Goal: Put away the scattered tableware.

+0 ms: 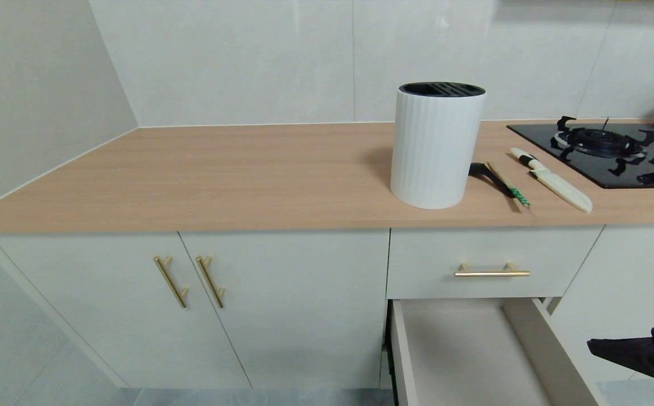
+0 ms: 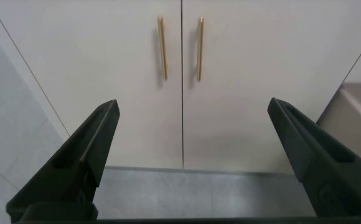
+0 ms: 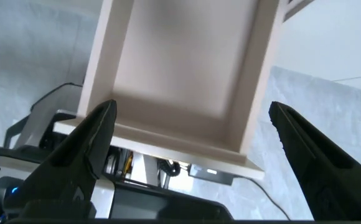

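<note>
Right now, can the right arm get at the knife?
Probably yes. The knife lies uncovered on the counter, clear of the chopsticks; the right gripper, open, sits low by the open drawer and must rise first.

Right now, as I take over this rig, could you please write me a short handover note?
Left gripper: open, holds nothing, facing the cabinet doors.
Right gripper: open, holds nothing, above the open lower drawer.
On the counter, right of the white slotted holder: chopsticks, a white knife, a black-handled utensil partly hidden behind the holder.
Done: drawer pulled out, no tableware in it.
Left: put away all three pieces.
</note>
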